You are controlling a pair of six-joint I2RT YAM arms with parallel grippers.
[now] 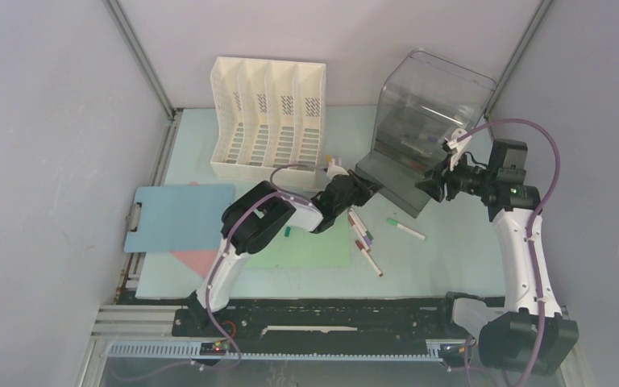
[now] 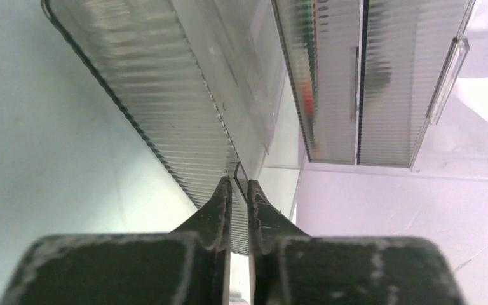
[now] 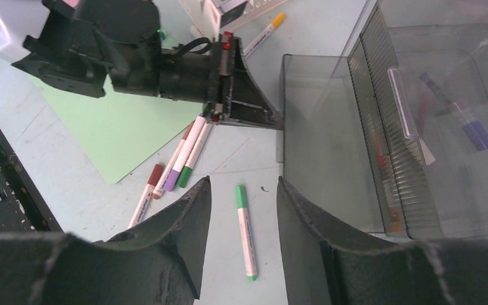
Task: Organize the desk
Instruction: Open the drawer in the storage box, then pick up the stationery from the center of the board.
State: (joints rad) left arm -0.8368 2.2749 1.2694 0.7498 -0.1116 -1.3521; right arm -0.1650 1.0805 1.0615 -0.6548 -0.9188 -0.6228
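Currently your left gripper (image 2: 240,184) has its fingers (image 2: 219,204) pressed nearly together on the front edge of a ribbed, see-through drawer (image 1: 395,181). That drawer is pulled out from the bottom front of the smoky bin (image 1: 427,105). The desk is the pale mint top that spreads from the arm bases to the far wall, and everything else sits on it. The bin stands at its far right, leaning back, and a few pens show as blurs through its wall. Your right gripper (image 3: 243,185) hovers over the near right edge of the drawer with its fingers about half apart and nothing between them. On the desk below its gap lies a green-capped marker (image 3: 246,235), just beside the drawer. A loose cluster of markers (image 1: 363,238) lies to the left of that one, near your left arm, at the right edge of a green sheet (image 1: 314,250). A yellow-capped marker (image 3: 267,30) rests farther back beside the white file rack (image 1: 267,117), which stands at the far middle left. At the left edge you have a blue clipboard (image 1: 181,216) lying flat, with a pink sheet (image 1: 197,260) poking out from under its near side.
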